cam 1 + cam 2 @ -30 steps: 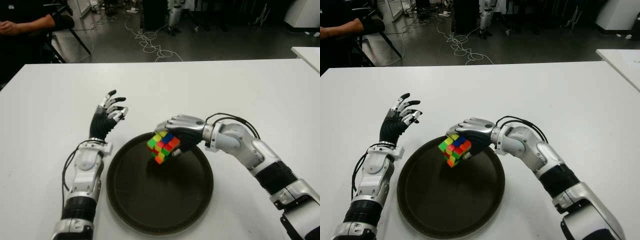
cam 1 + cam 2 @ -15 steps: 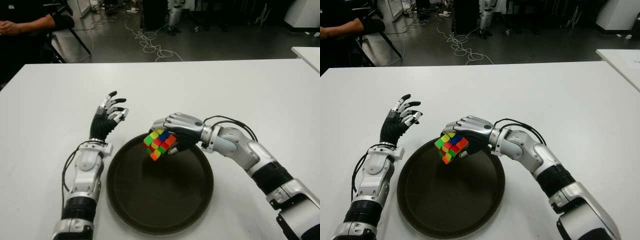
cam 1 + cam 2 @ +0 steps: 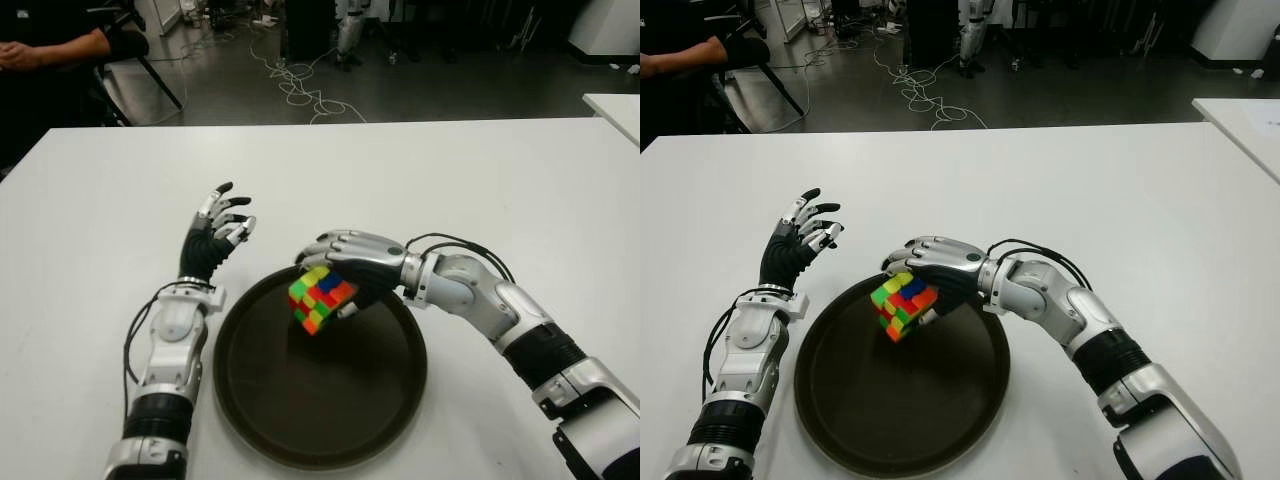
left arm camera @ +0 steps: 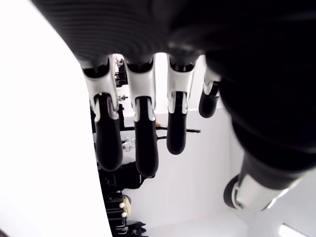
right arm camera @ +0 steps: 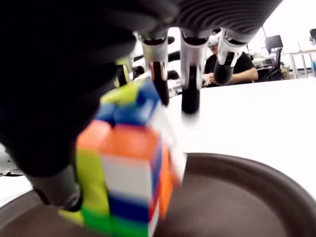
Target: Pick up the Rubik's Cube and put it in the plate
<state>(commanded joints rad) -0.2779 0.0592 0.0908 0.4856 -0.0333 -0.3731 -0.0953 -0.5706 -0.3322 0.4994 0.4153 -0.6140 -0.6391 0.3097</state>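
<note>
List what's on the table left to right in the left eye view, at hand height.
Left hand, open, beside the plate → Rubik's Cube, above the plate's far middle part → right hand, fingers around the cube. The dark plate spans under cube and right hand, so it is left unordered.

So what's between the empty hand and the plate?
Only bare white table separates the left hand from the plate, in the left eye view.

White table [image 3: 420,170]; cables [image 3: 300,85] on floor; seated person [image 3: 45,45] far left
</note>
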